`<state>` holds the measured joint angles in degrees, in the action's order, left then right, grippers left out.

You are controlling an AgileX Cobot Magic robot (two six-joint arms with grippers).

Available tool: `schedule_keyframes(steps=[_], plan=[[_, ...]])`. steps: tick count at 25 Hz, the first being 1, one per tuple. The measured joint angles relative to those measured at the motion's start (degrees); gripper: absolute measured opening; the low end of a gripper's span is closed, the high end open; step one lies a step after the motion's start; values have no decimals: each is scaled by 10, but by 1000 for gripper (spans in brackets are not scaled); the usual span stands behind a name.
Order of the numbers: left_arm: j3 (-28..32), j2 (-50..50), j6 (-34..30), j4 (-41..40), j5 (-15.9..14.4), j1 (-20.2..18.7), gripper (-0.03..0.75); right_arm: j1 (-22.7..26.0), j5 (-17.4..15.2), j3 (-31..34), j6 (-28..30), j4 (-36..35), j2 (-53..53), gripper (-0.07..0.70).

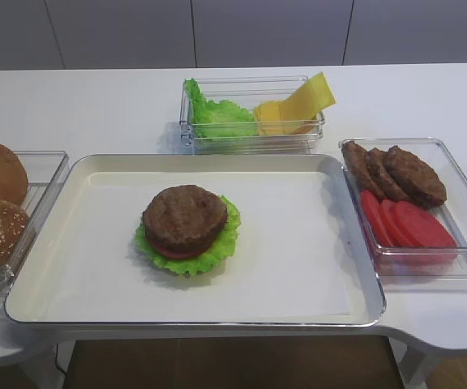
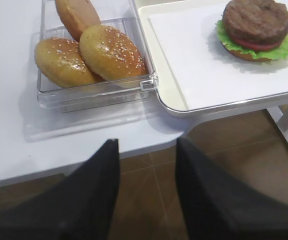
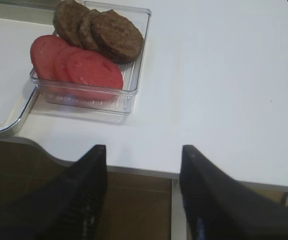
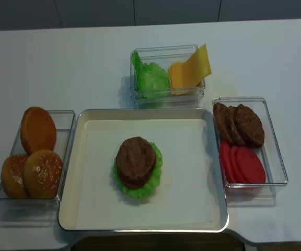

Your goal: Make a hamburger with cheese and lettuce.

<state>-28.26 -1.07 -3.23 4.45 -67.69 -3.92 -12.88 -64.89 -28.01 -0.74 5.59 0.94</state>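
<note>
The hamburger (image 1: 186,229) (image 4: 136,167) (image 2: 256,29) sits in the middle of the metal tray (image 1: 104,300): a dark patty on a red slice on a ruffled green leaf. Loose lettuce (image 1: 216,115) (image 4: 149,78) and yellow cheese slices (image 1: 298,105) (image 4: 189,70) fill a clear box behind the tray. My right gripper (image 3: 143,150) is open and empty, hovering off the table's front edge near the patty box. My left gripper (image 2: 146,142) is open and empty too, off the front edge below the bun box. Neither gripper shows in the high views.
A clear box on the left holds tan buns (image 4: 33,157) (image 2: 96,50). A clear box on the right holds brown patties (image 4: 239,124) (image 3: 99,30) and red slices (image 4: 242,163) (image 3: 76,65). White table (image 3: 224,75) lies right of that box.
</note>
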Motion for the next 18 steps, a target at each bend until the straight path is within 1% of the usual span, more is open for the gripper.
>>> schedule_keyframes(steps=[18], plan=[[0,0,0,0,0,0,283,0,0,0,0,0,0,372]])
